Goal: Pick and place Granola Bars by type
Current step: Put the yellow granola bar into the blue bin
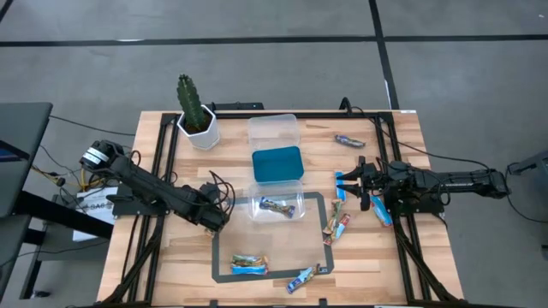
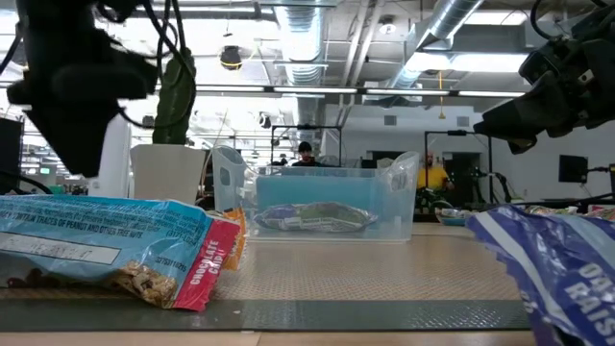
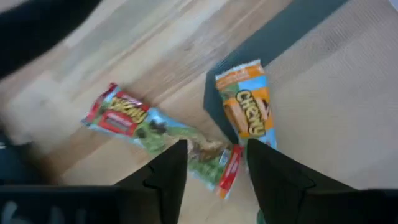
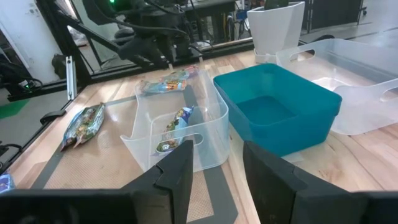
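Note:
My left gripper (image 1: 217, 214) (image 3: 214, 148) points down at the left edge of the taped mat (image 1: 312, 248), fingers open. A red-and-green granola bar (image 3: 146, 124) lies on the wood below it, one end showing between the fingertips. An orange bar (image 3: 249, 106) lies beside it, across the tape. I see no touch. One bar (image 1: 276, 207) lies in the near clear tub (image 1: 295, 195). Other bars lie near the front (image 1: 248, 263), at the mat's right edge (image 1: 336, 227) and by my right gripper (image 1: 364, 184) (image 4: 217, 165), which waits open at the right.
A blue tub (image 1: 276, 162) and a second clear tub (image 1: 272, 130) stand behind the near one. A potted cactus (image 1: 195, 115) stands at the far left. One bar (image 1: 349, 139) lies at the far right. A person (image 2: 305, 152) shows in the room beyond.

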Robot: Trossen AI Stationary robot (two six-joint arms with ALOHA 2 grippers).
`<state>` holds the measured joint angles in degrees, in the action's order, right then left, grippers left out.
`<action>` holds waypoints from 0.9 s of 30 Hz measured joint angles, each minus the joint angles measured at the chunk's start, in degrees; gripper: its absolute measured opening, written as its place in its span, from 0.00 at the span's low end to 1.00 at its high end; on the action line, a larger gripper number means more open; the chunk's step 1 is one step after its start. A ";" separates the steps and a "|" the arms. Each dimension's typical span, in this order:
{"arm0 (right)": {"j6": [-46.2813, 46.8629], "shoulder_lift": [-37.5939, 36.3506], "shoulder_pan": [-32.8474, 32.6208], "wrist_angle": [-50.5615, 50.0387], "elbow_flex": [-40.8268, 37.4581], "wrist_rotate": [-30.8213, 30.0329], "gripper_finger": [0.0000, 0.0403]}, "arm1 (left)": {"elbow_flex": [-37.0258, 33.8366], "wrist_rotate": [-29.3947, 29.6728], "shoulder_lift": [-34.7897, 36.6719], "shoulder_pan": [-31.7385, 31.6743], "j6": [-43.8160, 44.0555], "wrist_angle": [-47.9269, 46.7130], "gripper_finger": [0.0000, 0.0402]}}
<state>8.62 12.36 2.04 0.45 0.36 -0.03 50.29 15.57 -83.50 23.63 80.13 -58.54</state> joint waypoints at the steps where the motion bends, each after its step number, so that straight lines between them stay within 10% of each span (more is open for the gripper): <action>1: -0.01 0.00 -0.01 0.00 0.00 0.00 0.33 | -0.81 -0.33 0.00 -0.30 0.02 1.85 0.43; 27: -0.01 0.01 0.00 0.00 0.00 0.00 0.33 | -12.04 -6.05 -1.22 -3.04 -0.38 25.13 0.42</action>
<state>8.62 12.37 2.04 0.45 0.36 -0.03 38.25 9.51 -84.73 20.60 79.75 -33.41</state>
